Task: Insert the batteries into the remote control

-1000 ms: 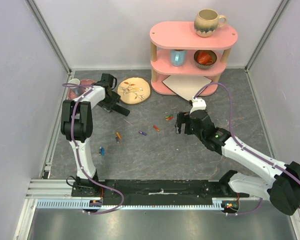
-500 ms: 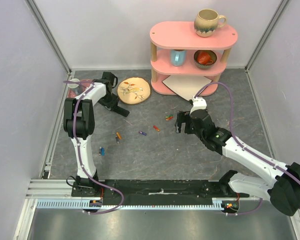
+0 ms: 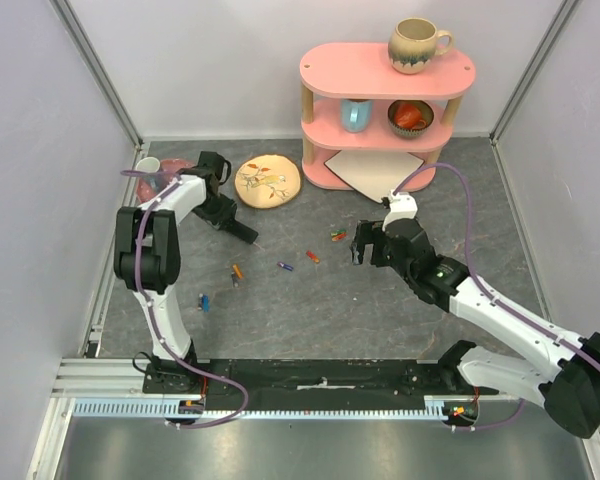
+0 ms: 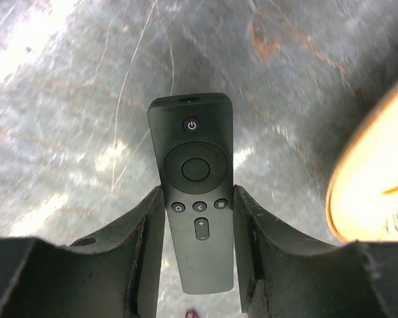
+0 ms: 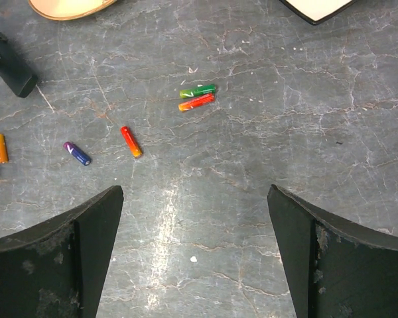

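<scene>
My left gripper is shut on the black remote control, its button face toward the wrist camera; the battery bay is not visible. In the top view the remote sticks out toward the table's middle, and its tip shows in the right wrist view. My right gripper is open and empty above bare table. Batteries lie ahead of it: a green one, a red-orange one, a red one, a purple-blue one and an orange one. A blue one lies near the left arm.
A cream dish with a leaf pattern lies beside the left gripper. A pink shelf with mugs and a bowl stands at the back, a white board under it. A cup sits at the far left.
The left arm has swung its elbow leftward and the held remote has shifted slightly nearer and turned. The right gripper has stayed nearly still and open.
</scene>
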